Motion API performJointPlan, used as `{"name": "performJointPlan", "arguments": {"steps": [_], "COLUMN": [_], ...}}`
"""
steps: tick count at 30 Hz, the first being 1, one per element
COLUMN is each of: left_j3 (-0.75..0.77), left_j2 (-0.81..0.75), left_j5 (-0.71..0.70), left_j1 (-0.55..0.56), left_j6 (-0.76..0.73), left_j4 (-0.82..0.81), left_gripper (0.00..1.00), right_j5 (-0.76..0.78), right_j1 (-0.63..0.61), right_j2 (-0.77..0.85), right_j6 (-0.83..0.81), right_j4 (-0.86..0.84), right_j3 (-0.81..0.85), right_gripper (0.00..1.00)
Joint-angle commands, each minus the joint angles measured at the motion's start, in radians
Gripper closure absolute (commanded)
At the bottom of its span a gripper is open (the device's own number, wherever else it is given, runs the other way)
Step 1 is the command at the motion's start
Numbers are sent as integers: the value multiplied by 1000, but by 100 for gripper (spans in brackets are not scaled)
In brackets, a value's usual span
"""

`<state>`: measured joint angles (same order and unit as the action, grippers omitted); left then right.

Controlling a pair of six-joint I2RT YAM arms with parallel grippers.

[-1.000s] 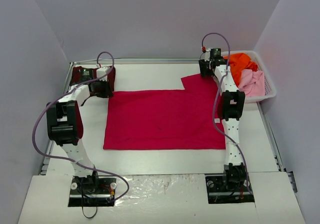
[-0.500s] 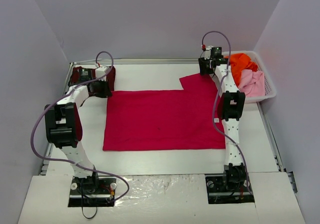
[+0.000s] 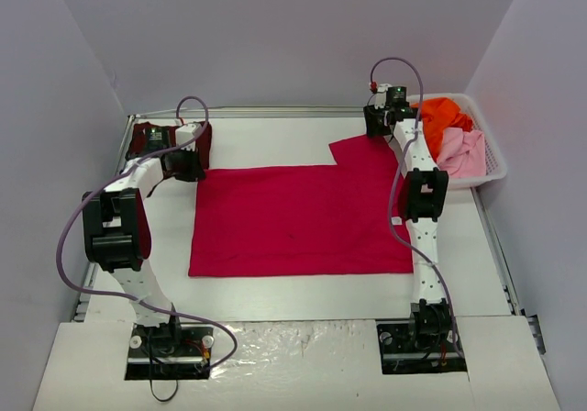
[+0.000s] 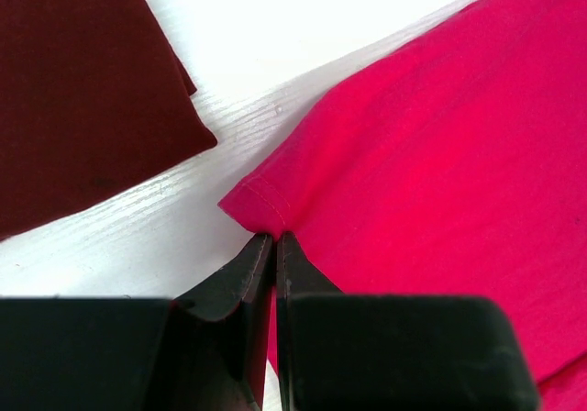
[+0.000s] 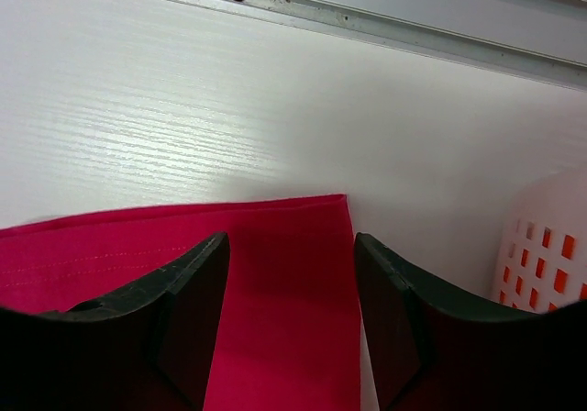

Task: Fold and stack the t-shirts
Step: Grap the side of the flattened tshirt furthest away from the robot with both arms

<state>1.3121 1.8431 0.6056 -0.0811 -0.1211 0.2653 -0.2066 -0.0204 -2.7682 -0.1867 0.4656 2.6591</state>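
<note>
The crimson t-shirt (image 3: 303, 218) lay flat on the white table (image 3: 266, 140), a smooth rectangle with one sleeve jutting far-right. The left gripper (image 4: 274, 238) was closed, its tips at the stitched corner hem beside the maroon t-shirt (image 4: 73, 90). The right gripper (image 5: 290, 241) gaped astride the sleeve corner, with bare tabletop beyond.

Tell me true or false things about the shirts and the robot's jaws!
The red shirt lies spread flat on the table. True.
The left jaws are wide open. False: they are shut, tips at the red shirt's corner.
The basket holds an orange shirt and a pink shirt. True.
The maroon shirt lies on the red shirt. False: it lies beside it, bare table between them.
The right jaws are shut. False: they are open above the red shirt's far corner.
</note>
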Motion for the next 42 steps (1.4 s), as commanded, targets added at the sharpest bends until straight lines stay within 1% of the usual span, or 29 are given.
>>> {"name": "performJointPlan", "arguments": {"steps": [1,5,11,14,15,19,23,25,26,28,31,32,33,35,39,42], "left_j3": [3,3,-2,-5,-7,-8,-8,-11,-13,-14,-14,-14,-16,-16,1,22], "left_j2": [-13,-7,-2,-1,-1,-1,-1,-1,-1,-1,-1,-4,-5,-10,-7,-4], "left_j5": [20,22,28,29,31,33,37,39,39,42,42,43,42,42,36,40], "left_j1": [-11,-9,-11,-9,-9,-11,-11,-11,-11,-11,-11,-11,-11,-11,-9,-11], "left_j6": [-15,-15,-17,-17,-17,-15,-17,-18,-18,-18,-18,-17,-20,-20,-31,-38], "left_j4": [3,0,-5,-6,-8,-9,-9,-9,-11,-14,-12,-11,-14,-12,-2,15], "left_gripper": [98,98,98,98,98,98,98,98,97,98,98,98,98,98,98,98], "right_j5": [-10,-25,-53,-63,-63,-54,-31,-24,-17,-14,-8,-8,-4,1,-8,-19], "right_j1": [0,0,-1,-3,-4,-6,-7,-6,-7,-7,-6,-6,-6,-7,-7,-10], "right_j2": [-44,-68,-76,-71,-70,-53,-41,-30,-27,-19,-8,-7,-5,1,41,103], "right_j6": [-2,1,0,-2,-3,-13,-25,-31,-34,-36,-40,-40,-40,-45,-54,-60], "right_j4": [-5,-4,-2,1,1,1,-1,-1,-1,-2,-4,-4,-4,-4,-13,-45], "right_j3": [42,50,53,45,42,33,32,30,27,24,21,19,19,16,-16,-94], "right_gripper": [47,47,50,55,58,66,68,68,70,71,81,93,96,100,100,100]}}
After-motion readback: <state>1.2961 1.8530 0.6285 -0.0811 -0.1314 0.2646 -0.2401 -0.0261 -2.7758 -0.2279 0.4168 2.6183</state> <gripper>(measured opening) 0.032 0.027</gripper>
